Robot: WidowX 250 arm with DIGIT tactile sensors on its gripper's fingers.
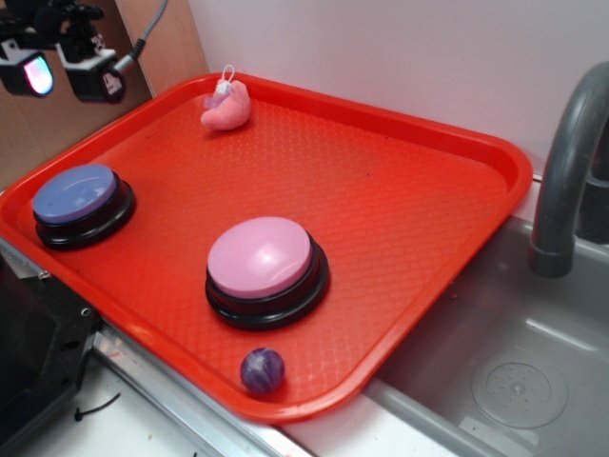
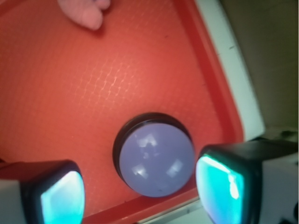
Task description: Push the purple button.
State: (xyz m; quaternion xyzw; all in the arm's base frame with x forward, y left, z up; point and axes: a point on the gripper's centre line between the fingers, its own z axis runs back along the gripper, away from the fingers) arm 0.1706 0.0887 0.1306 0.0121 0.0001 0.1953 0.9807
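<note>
Red tray (image 1: 428,190) beside sink: purple button (image 2: 156,161) at its left corner, unpressed; gripper (image 2: 140,193) hovering directly above, fingers spread and empty; approach step, next move calls for a straight descent onto the dome.

Pincer (image 1: 65,69) cut by exterior's top edge; pink toy (image 2: 84,11) cropped, blurred in wrist view.
</note>
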